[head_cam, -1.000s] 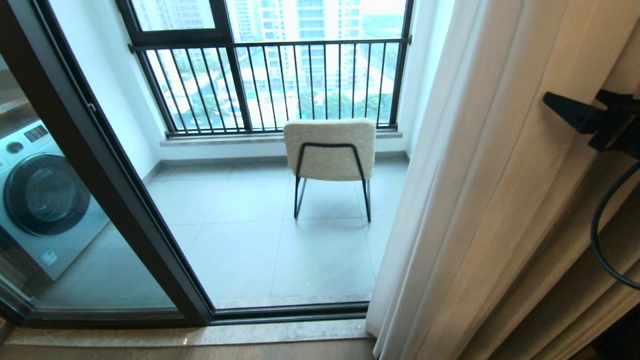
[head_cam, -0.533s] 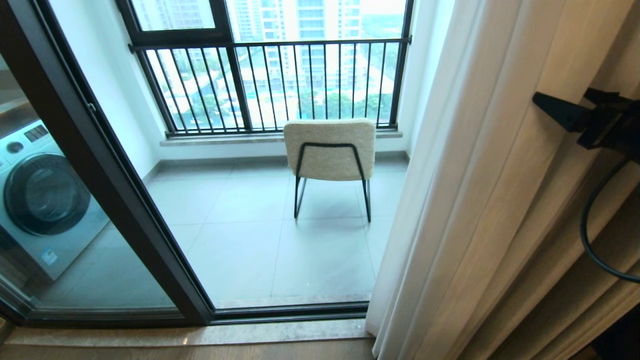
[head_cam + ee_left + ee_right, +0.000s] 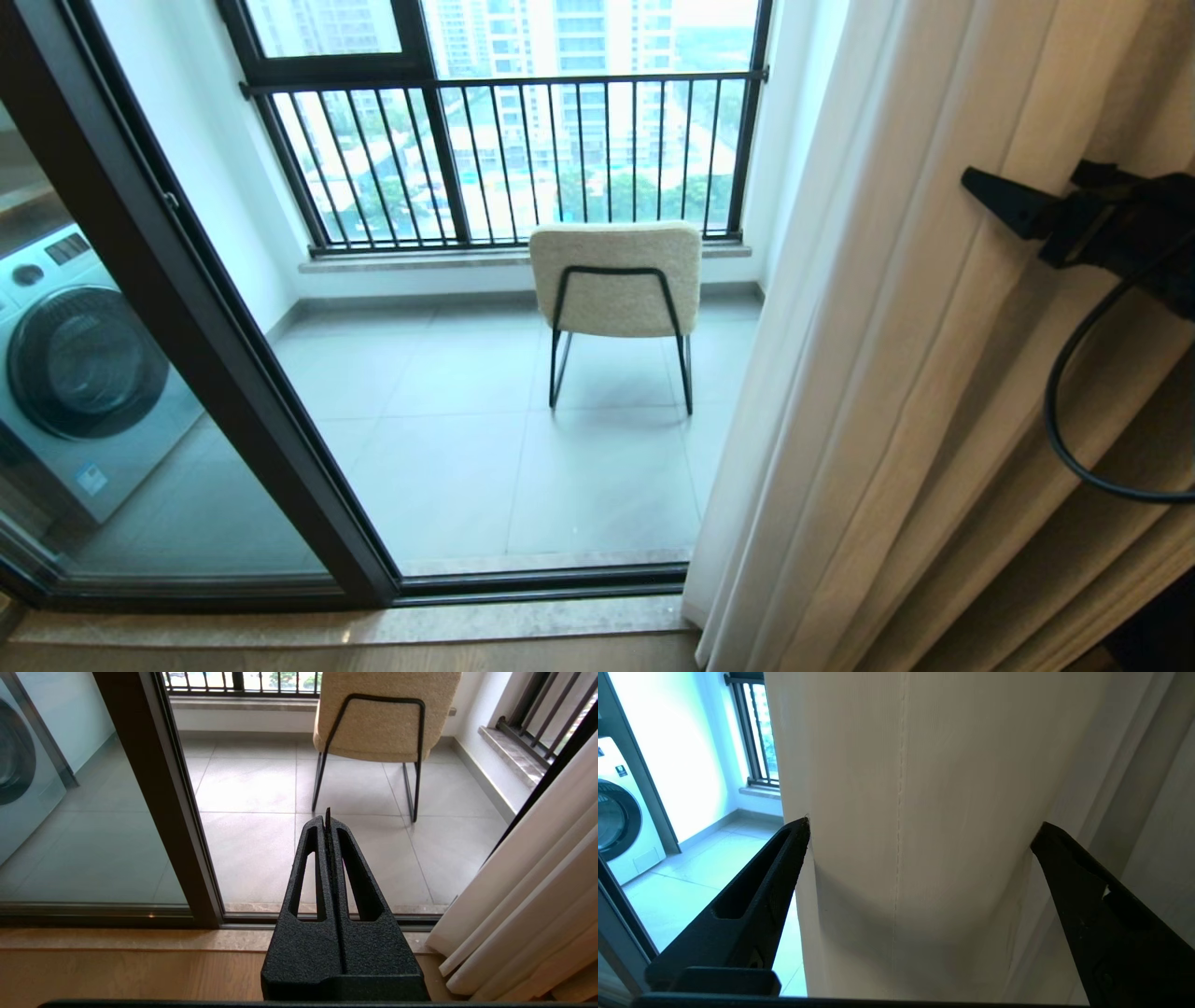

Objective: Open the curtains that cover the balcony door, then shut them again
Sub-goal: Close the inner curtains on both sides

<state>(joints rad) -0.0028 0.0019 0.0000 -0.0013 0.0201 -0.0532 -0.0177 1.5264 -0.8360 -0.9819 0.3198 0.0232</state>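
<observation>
- The balcony door (image 3: 201, 373), a dark-framed glass panel, stands at the left of the head view, with the doorway beside it uncovered; tiled floor, a chair (image 3: 616, 280) and a washing machine (image 3: 79, 364) show through. Judged from this, the opening half looks done and the closing half is what remains.
- The curtains (image 3: 840, 373) hang bunched at the right side of the doorway, from above the frame down to the sill: pale, thin fabric in soft upright folds, with a stitched seam running down the fold in the right wrist view. A thicker tan drape (image 3: 1074, 560) hangs just behind them, further right.
- The right gripper (image 3: 920, 828) is up at the bunched fabric with its claw spread wide, one finger at the fold's free edge and the other on its far side, so the fold sits between them, probably so it can be pinched and drawn across.
- The left gripper (image 3: 327, 814) is parked low, facing the sill, its claw pressed together on nothing.
</observation>
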